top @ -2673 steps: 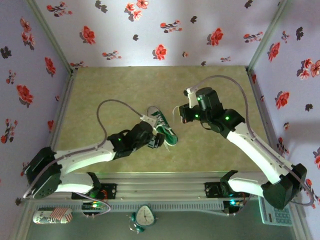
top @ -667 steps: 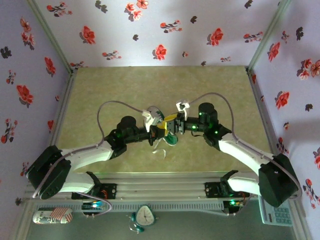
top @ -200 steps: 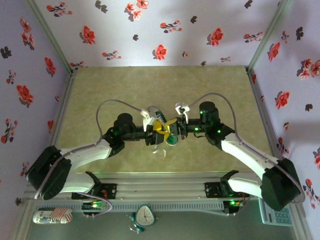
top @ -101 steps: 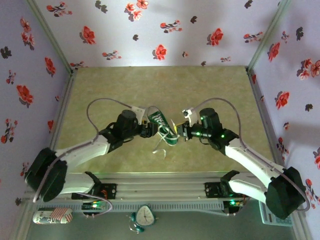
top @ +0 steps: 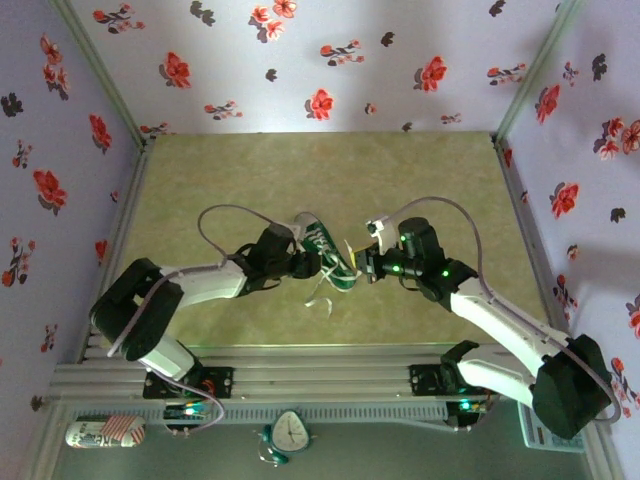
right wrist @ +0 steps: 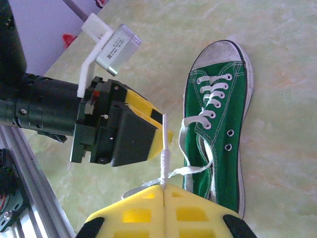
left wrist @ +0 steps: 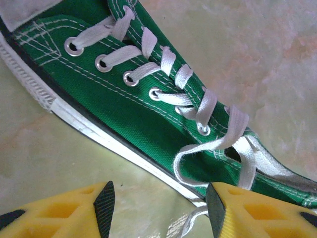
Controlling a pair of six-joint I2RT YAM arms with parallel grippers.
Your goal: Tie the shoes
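The green sneaker (top: 327,254) lies on its sole mid-table, toe toward the back wall, its white laces (left wrist: 171,74) threaded but loose. My left gripper (top: 306,263) sits low against the shoe's left side, open. In the left wrist view its fingertips (left wrist: 160,212) straddle bare table beside the sole rim (left wrist: 94,134). A lace loop (left wrist: 190,151) hangs just above the right pad (left wrist: 216,214). My right gripper (right wrist: 163,188) is shut on a lace end (right wrist: 164,148), whose tip stands up from the closed yellow fingers. It hovers right of the shoe's heel (top: 362,266).
Flowered walls (top: 300,60) close in the tan table (top: 250,180) on three sides. The left arm's cable (top: 225,215) arcs over the table. Beyond the near rail sit a clock (top: 290,432), a can (top: 100,433) and a calculator (top: 555,432).
The left gripper has moved right and down to the shoe's side, and its jaws have narrowed. The right gripper has come down, still shut on the lace end.
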